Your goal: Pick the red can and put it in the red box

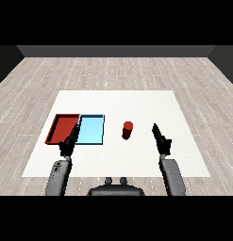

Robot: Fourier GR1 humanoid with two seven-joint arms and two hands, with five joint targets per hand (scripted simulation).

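Two trays lying side by side on the left part of a white table (137, 101): red tray (62, 127) outermost, light blue tray (92, 129) touching its right edge. Standing upright right of the blue tray, apart from it, a red can (127, 130). Hovering right of the can and not touching it, right hand (160, 137), fingers straight. Reaching over the seam between the trays, left hand (70, 141), fingers straight, holding nothing.
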